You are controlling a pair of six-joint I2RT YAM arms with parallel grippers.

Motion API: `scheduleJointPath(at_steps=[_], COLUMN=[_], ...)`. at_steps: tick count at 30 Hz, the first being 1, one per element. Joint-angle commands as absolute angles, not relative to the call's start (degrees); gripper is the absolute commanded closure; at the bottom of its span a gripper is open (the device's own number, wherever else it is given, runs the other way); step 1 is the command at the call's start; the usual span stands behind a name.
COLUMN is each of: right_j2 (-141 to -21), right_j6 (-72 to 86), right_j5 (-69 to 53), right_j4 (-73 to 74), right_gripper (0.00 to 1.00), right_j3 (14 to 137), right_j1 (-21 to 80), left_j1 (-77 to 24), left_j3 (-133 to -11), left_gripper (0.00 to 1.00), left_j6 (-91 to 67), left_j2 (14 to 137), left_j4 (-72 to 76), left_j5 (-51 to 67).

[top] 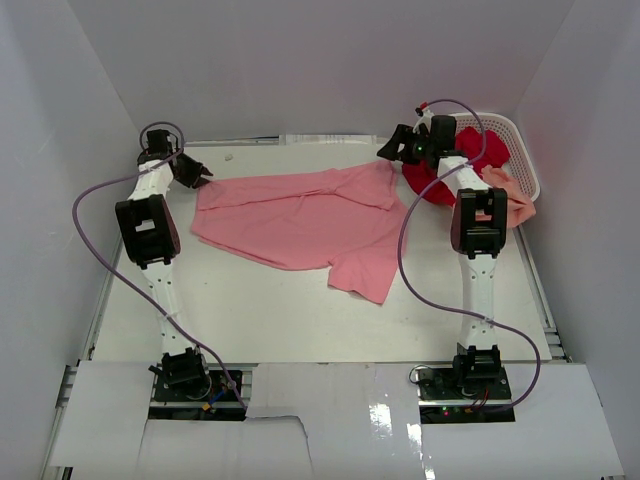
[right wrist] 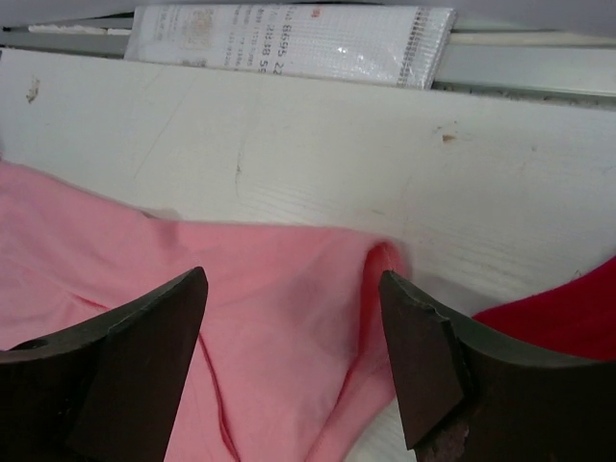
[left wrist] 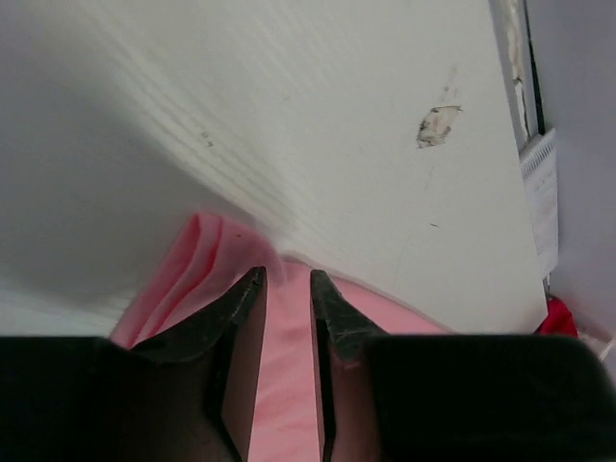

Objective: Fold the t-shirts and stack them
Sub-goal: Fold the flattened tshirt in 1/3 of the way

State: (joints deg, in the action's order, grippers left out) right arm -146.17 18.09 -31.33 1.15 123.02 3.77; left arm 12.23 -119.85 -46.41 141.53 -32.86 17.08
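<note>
We find the pink shirt [top: 300, 220] spread open across the middle of the table [top: 250, 310]. It is not folded. Its body runs from centre-left toward centre-right, and one sleeve points down toward the lower middle of the overhead view.

The red shirt [top: 422, 186] lies crumpled at the upper right, hanging partly out of the white basket [top: 520, 150]. Its lower edge lies just beside the pink shirt's right corner. We cannot tell whether the two touch. The peach shirt [top: 515, 200] is draped over the basket's near rim, at the right edge of the overhead view.

The left gripper [top: 200, 178] sits at the upper left, at the pink shirt's left edge. In its wrist view the left gripper [left wrist: 286, 279] has its jaws parted by a narrow gap. Pink cloth [left wrist: 188, 265] shows below and between them, bunched in soft folds to the left. We judge the claw released, not pinching cloth.

The right gripper [top: 385, 150] sits at the upper right, over the pink shirt's far right corner. In its wrist view the right gripper [right wrist: 294, 279] stands released with its jaws spread wide. The pink cloth [right wrist: 96, 241] lies beneath them, and neither finger is seen gripping it. Red cloth [right wrist: 568, 313] shows at the right edge of that view, and a printed strip [right wrist: 289, 43] lies along the table's far edge at the top.
</note>
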Motion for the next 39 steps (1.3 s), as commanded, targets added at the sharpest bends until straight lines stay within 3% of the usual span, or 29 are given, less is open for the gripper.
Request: scheduleJointPath(at_steps=[1,8,12,22,29,39], right_j2=[-138.26,-131.14,-132.97,-137.63,-142.73,-147.65], right_j6=[15.21,12.13,10.46,11.6,11.25,12.48], right_j5=[-31.72,-39.19,-41.66,-44.73,-45.61,-47.11], right_j4=[-0.09,3.33,10.8,10.11,10.55,9.23], right_gripper=[0.22,0.26,0.25,0.24,0.23,0.23], right_j3=[120.42,110.57,113.28,116.36,121.63,123.75], right_j1=[3.52,5.88,8.6,11.16,11.25,11.42], left_j1=[12.39,9.5,4.93,-7.46,-10.98,-12.48], left_j3=[-125.41,-126.31,-124.11,-134.9,-131.66,-131.31], left_gripper=[0.62,0.55,0.52,0.52,0.52,0.52], left_j6=[-43.52,-37.46,-36.39,-42.18,-48.69,-51.33], left_j2=[140.01,132.46,130.69,145.01,148.71,151.87], left_j4=[-32.61,-32.52,-31.73,-26.38,-15.14,-12.04], left_j5=[20.48,19.16,20.82,35.59,42.44,43.77])
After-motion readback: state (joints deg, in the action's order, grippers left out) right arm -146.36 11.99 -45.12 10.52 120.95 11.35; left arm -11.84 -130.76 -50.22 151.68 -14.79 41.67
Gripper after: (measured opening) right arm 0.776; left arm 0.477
